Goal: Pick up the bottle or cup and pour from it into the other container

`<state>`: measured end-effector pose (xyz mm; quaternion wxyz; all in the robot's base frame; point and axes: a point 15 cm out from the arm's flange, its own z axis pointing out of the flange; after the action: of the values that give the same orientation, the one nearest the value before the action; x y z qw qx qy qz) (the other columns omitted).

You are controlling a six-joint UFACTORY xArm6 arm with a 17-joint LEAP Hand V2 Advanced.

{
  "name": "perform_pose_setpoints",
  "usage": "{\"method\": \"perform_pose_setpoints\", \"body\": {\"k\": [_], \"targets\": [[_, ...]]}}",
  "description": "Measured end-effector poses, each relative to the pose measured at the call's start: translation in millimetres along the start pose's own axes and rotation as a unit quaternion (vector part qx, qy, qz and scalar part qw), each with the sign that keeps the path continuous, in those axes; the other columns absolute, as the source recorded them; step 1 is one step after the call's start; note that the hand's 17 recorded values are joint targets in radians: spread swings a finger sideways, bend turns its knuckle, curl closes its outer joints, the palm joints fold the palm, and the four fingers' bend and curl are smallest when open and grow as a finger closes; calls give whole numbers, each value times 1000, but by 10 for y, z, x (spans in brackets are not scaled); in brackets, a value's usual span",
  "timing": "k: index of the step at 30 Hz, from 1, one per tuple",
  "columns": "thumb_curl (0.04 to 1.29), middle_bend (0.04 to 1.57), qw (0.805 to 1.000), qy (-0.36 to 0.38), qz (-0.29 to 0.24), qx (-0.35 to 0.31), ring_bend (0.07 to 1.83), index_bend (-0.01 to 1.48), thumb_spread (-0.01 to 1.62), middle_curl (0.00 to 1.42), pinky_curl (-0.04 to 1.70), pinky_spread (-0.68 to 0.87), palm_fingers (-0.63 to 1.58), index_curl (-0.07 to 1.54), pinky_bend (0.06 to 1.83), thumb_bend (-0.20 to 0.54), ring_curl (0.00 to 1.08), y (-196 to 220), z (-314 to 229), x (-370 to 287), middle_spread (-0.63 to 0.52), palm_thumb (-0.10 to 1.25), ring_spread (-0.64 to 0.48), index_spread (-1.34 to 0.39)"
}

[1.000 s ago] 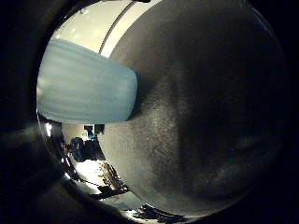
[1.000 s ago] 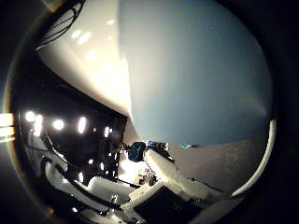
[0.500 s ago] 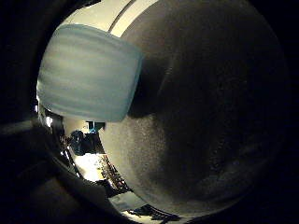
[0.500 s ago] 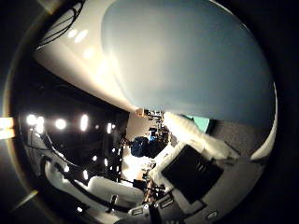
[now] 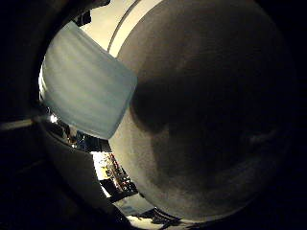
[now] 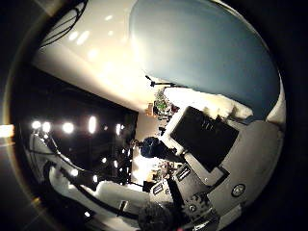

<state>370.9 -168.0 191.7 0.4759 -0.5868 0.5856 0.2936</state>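
A pale blue ribbed cup [image 5: 84, 81] lies close to the palm in the right little finger side palm view, tilted over a grey table surface [image 5: 211, 105]. In the right thumb side palm view the same cup [image 6: 207, 53] fills much of the picture, so it is very near the palm. My right hand [image 6: 207, 154] shows there as white and black fingers [image 6: 200, 135] curled in against the cup's side.
The grey table surface fills most of the right little finger side palm view. A white lit surface [image 6: 91, 58] runs beside the cup in the right thumb side palm view. Beyond it is a dark room with bright lamps [image 6: 63, 127].
The fingers have curled further into the right thumb side palm view and closed against the cup. The cup has tilted and turned in the right little finger side palm view.
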Motion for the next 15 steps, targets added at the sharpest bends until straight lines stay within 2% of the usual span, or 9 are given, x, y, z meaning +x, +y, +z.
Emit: {"method": "perform_pose_setpoints", "body": {"k": [6,15], "targets": [[583,930,999,-29,0,-14,1150,464,757,697,452,-421,1069,706,1081,-29,549,53,29,-154,-175,876,-208,-394],[623,989,999,-22,-20,-14,1195,491,720,765,577,-395,1000,884,1108,-30,615,1,-67,-359,-182,877,-219,-417]]}}
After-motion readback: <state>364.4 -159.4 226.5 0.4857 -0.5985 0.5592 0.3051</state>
